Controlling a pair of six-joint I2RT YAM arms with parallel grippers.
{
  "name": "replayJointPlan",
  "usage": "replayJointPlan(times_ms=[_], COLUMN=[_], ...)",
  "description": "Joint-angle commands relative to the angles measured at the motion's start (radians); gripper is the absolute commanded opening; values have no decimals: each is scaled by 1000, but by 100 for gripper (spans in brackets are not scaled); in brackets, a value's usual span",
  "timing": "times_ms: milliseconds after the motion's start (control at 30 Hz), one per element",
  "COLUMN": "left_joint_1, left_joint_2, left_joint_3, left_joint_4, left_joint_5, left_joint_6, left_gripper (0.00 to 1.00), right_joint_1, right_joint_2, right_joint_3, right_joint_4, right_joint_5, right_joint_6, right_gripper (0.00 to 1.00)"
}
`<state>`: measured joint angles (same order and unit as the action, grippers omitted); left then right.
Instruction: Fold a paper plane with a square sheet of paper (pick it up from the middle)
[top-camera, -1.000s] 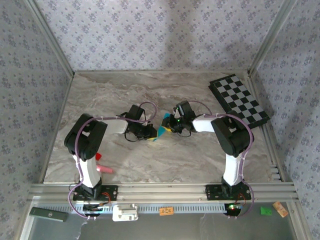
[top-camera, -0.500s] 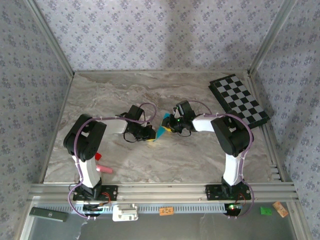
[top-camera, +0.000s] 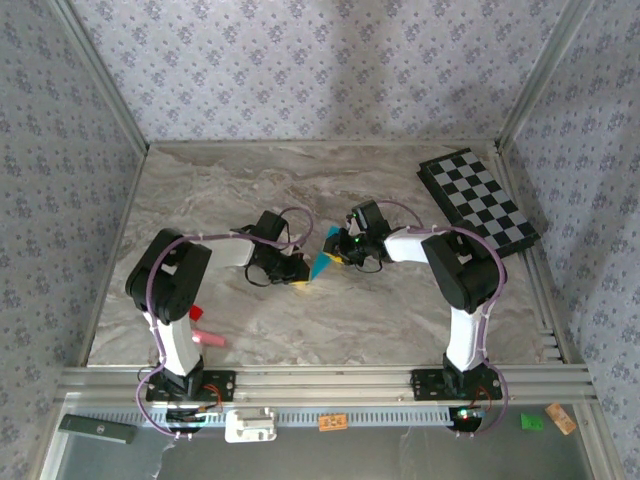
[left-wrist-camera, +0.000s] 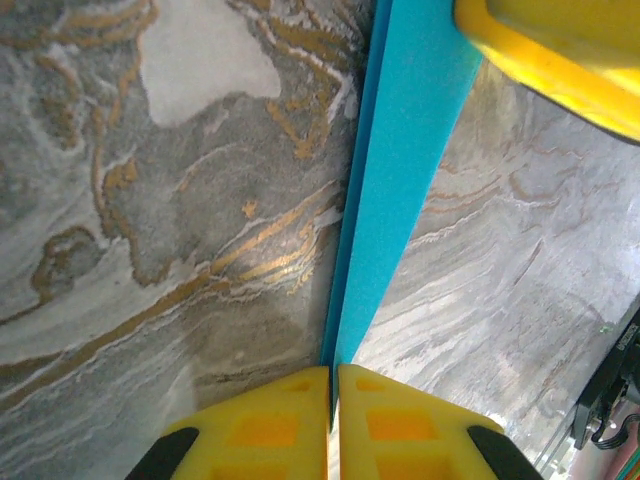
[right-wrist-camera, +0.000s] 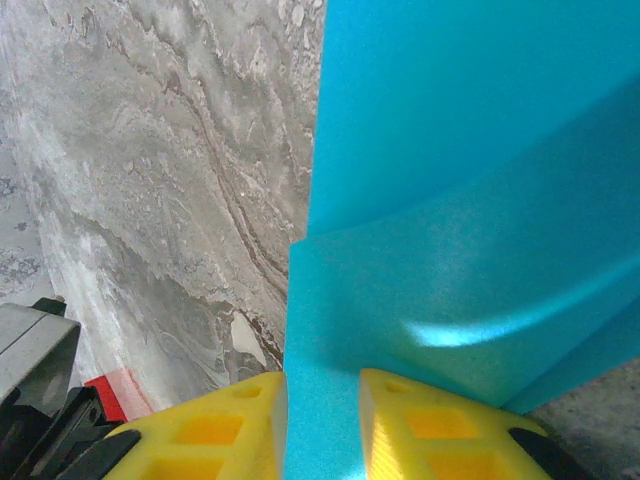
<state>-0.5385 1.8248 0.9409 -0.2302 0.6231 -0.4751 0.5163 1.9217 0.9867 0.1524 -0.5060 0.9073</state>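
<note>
Marble tabletop (top-camera: 400, 310), middle, looks mid-fold: square sheet of paper (left-wrist-camera: 400, 180) pinched edge-on in the shut left gripper (left-wrist-camera: 334, 375), folded layers between the parted fingers of the right gripper (right-wrist-camera: 322, 385), probably wants a crease pressed next.

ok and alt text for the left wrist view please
The left gripper, its yellow fingers closed at the bottom of the frame, pinches the folded cyan paper, seen as a narrow strip running upward. Another yellow finger meets the paper at the top right, above a grey marble table.
</note>
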Motion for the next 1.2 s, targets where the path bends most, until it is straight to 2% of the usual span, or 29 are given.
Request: replayJointPlan(times_ms=[0, 167, 433, 633, 800, 1167], left_joint_1=[5, 8, 8, -9, -28, -35], left_joint_2=[-25, -87, -132, -40, 18, 74], left_joint_3=[11, 63, 99, 114, 143, 150], left_joint_4=[-165, -208, -98, 30, 26, -27], left_joint_5=[-38, -71, -68, 23, 27, -1], left_joint_6=[51, 66, 14, -57, -51, -19], left_gripper=[10, 15, 19, 13, 8, 6], right_joint_1=[-4, -4, -4, -3, -2, -3], right_joint_2=[54, 54, 58, 59, 59, 62], right_joint_3=[1, 2, 6, 6, 7, 7], right_joint_4=[-63, -73, -78, -79, -82, -91], right_joint_5=[57, 60, 60, 57, 56, 58], right_joint_6=[-23, -25, -24, -19, -19, -21], right_gripper=[27, 27, 27, 26, 25, 24])
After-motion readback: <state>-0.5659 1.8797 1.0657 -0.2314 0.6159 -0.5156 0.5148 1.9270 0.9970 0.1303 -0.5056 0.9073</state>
